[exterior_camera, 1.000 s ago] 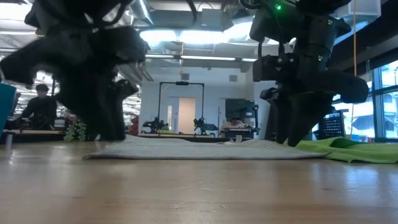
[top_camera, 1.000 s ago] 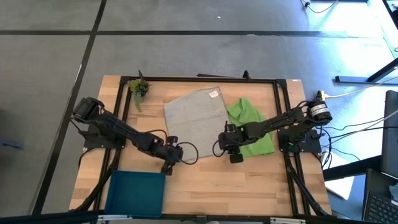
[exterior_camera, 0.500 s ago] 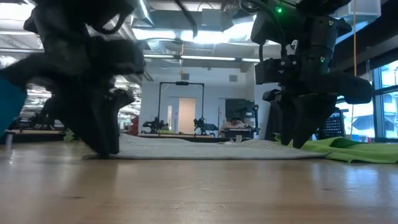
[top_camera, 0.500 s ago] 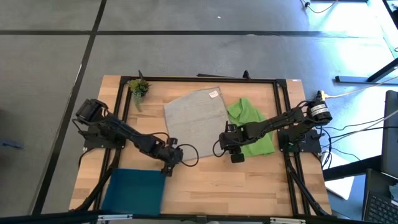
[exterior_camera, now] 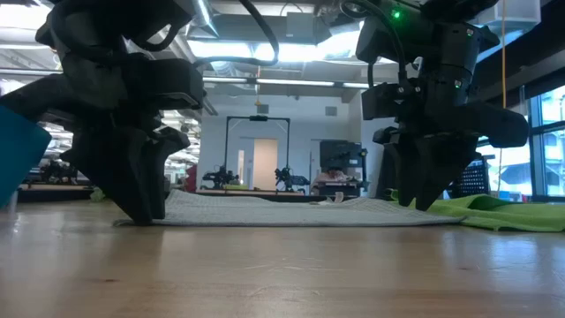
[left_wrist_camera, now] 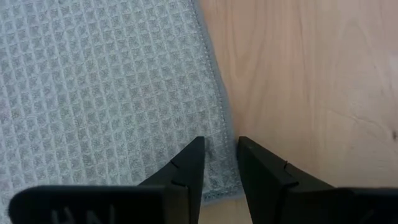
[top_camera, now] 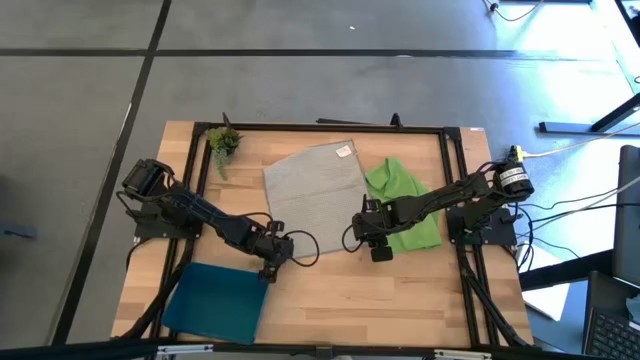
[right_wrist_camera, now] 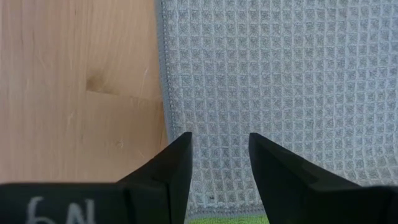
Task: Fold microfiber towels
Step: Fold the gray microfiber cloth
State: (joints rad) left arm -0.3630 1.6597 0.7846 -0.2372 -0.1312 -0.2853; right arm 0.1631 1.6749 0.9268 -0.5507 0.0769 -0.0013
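The light grey towel [top_camera: 314,190] lies spread flat on the wooden worktop [top_camera: 400,300], slightly rotated, reaching from near the far edge toward the middle, with a small label at its far right corner. The lime green towel [top_camera: 405,205] lies crumpled just beside it on the right, touching or slightly overlapping its right edge. The left gripper [top_camera: 272,248] is down at the grey towel's near left corner; in the left wrist view its 2 fingers [left_wrist_camera: 186,165] stand a narrow gap apart, straddling the towel's hemmed edge, not yet clamped on it. The right gripper [top_camera: 372,240] is down at the grey towel's near right corner; in the right wrist view its fingers [right_wrist_camera: 180,158] are parted over the weave just inside the hem, with a sliver of green showing at the towel's near edge. A blue tray [top_camera: 212,310] sits at the near left of the worktop, and a small plant sprig [top_camera: 223,142] stands at the far left corner.
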